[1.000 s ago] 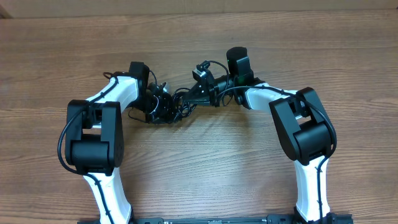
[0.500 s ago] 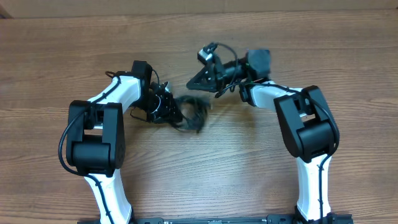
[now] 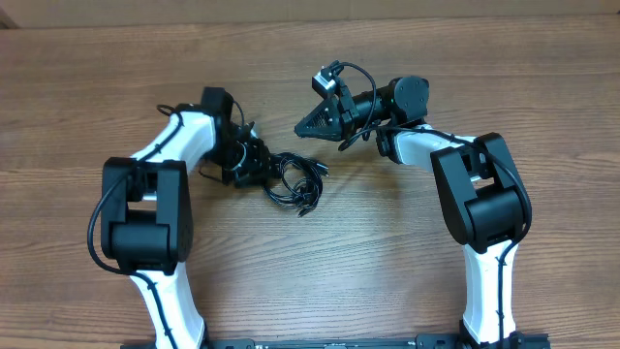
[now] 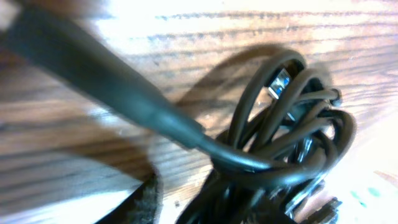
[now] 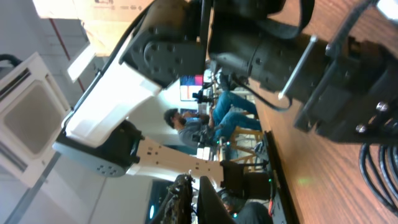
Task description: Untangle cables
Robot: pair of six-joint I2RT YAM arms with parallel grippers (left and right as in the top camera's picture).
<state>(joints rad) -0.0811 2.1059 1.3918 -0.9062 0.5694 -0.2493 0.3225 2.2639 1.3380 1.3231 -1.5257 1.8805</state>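
The cables (image 3: 295,181) are a bundle of thin black looped cords lying on the wooden table between the two arms. My left gripper (image 3: 260,165) sits low at the bundle's left edge. In the left wrist view the cables (image 4: 292,124) fill the frame, a silver plug showing among the loops. One fuzzy black finger (image 4: 146,199) stands off to the left with bare wood between it and the cords, so the jaws are open. My right gripper (image 3: 302,128) hangs tilted above and behind the bundle, shut and empty. The right wrist view catches the cables (image 5: 380,168) at its lower right.
The wooden table (image 3: 387,271) stretches all round the bundle. Both white arms' bases stand at the near edge. In the right wrist view the left arm (image 5: 155,81) is close in front, with people and desks beyond the table's edge.
The right gripper has risen and moved back across the table, still shut and empty. The cables have spread out on the table beside the left gripper, whose jaws have opened.
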